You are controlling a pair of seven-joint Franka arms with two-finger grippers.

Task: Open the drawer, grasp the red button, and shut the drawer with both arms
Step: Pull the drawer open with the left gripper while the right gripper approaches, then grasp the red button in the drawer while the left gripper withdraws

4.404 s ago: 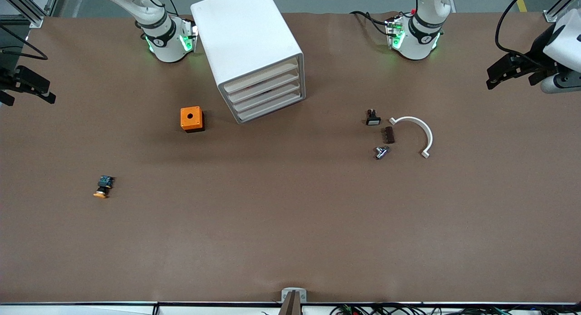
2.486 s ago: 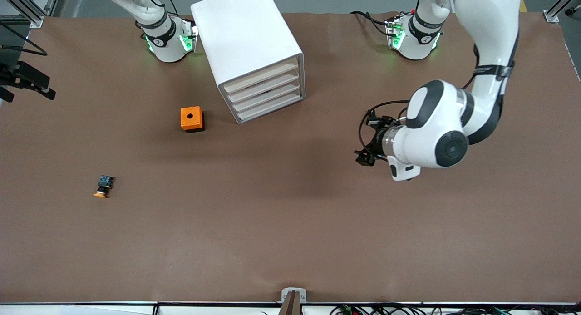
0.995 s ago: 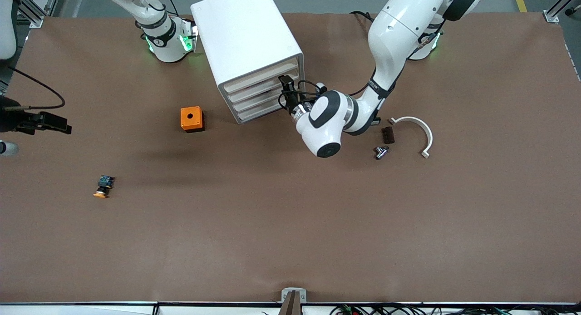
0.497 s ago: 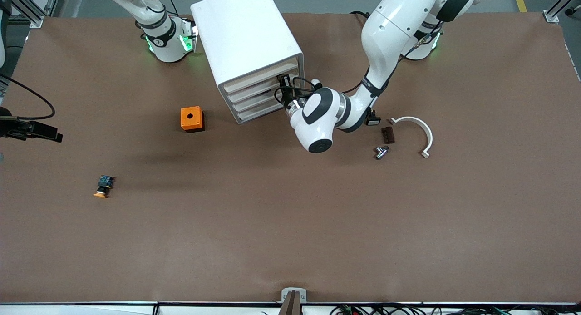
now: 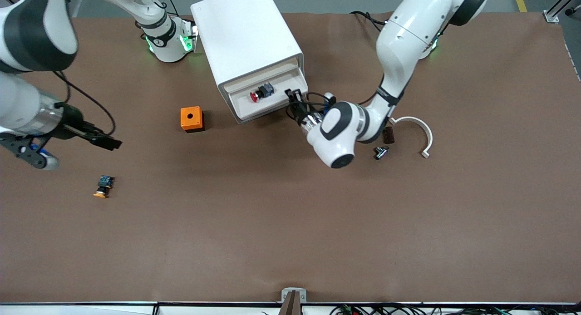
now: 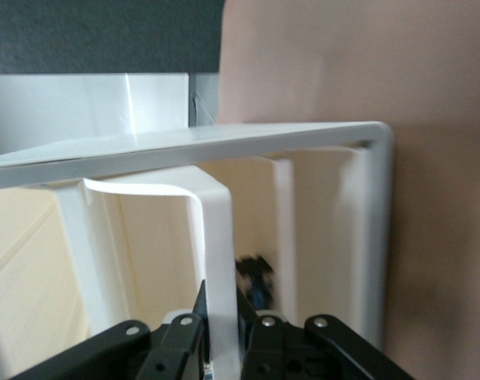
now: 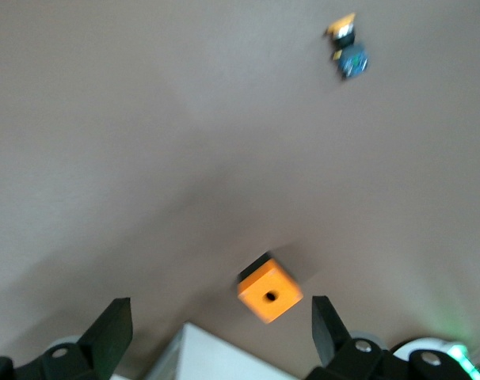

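Along the table's (image 5: pixel 290 224) edge nearest the front camera, a small grey bracket (image 5: pixel 293 295) sits at the middle, with cables and white framing just off the brown mat. The broad middle of the brown surface carries only soft shadows.

Toward the right arm's end, the orange-capped button (image 5: pixel 103 187) lies on its side. The right gripper (image 5: pixel 105 143) hangs in the air over the mat above and beside it, fingers spread wide with nothing between them; the right wrist view shows the two fingertips (image 7: pixel 113 328) well apart, with the orange box (image 7: pixel 269 291) between them farther off.

Toward the left arm's end lie a small metal fitting (image 5: pixel 380 152), a dark brown block (image 5: pixel 387 135) and a white curved clip (image 5: pixel 417 132), near one another.

The orange box with its round hole stands just beside the white drawer cabinet (image 5: pixel 245 38). A lower drawer (image 5: pixel 268 99) is pulled out, and the red button (image 5: pixel 261 92) lies in it on its side, red cap toward the right arm's end. The left gripper (image 5: pixel 294 102) is at the drawer's front corner, its fingers (image 6: pixel 180 340) closed on the white drawer front.

At the far edge stand both arm bases, with green lights at the right arm's base (image 5: pixel 170 40). Grey floor and aluminium frame posts (image 5: pixel 557 8) show past the corners.
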